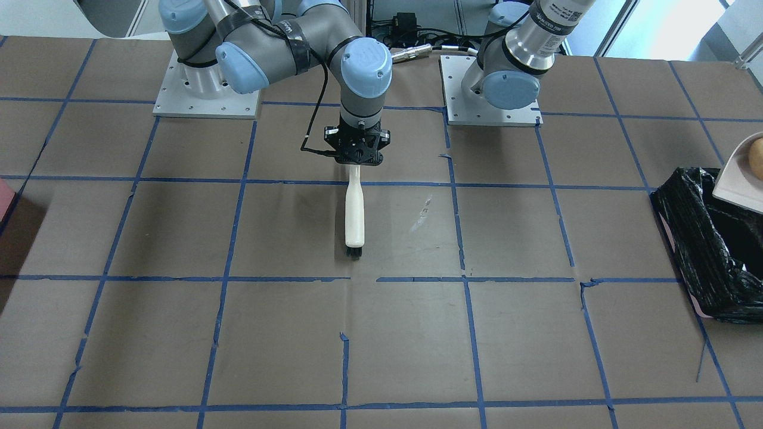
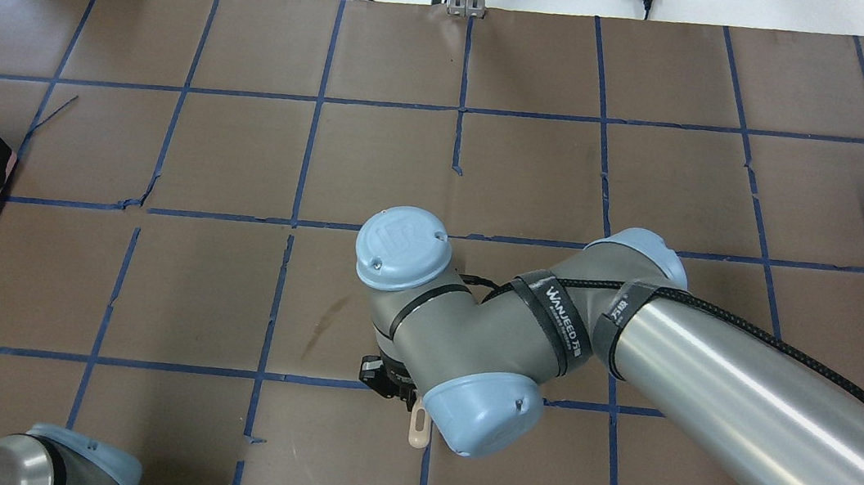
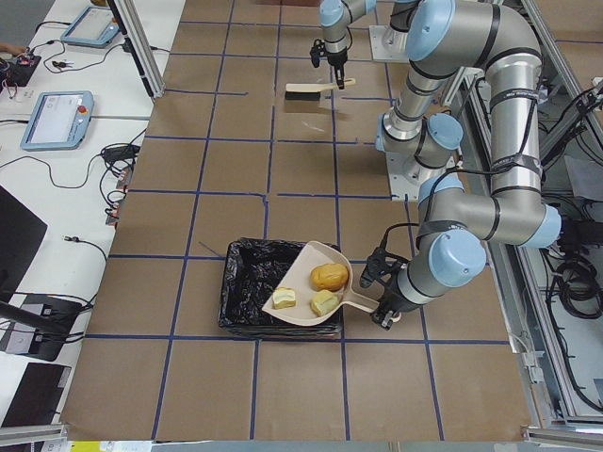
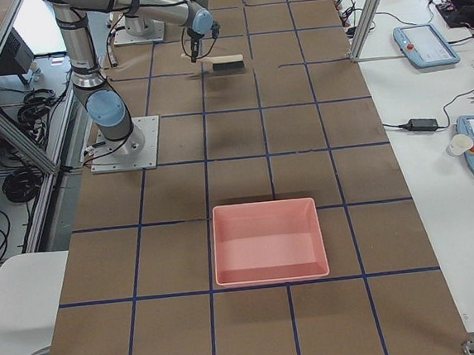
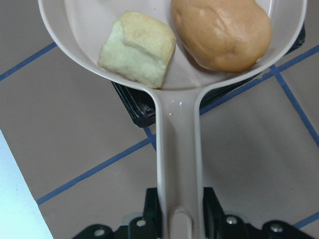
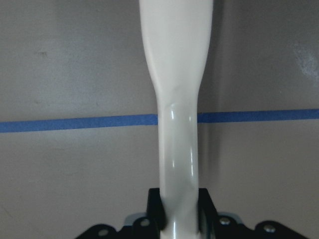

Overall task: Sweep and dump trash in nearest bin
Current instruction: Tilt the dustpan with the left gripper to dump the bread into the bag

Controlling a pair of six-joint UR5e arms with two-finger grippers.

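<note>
Black crinkly plastic lines the bin [image 3: 247, 273] at the table's left end. My left gripper [image 5: 179, 219] is clamped on the white dustpan [image 5: 177, 149] handle, the pan held over the bin's rim. My right gripper [image 1: 356, 156] clasps the brush [image 1: 354, 214] by its handle. Three scraps [image 3: 330, 276] lie in the pan.

The dustpan [image 3: 303, 262] (trash [image 3: 329, 277] in it) hangs over the bin [image 3: 247, 273], the brush [image 3: 306, 89] well apart.
</note>
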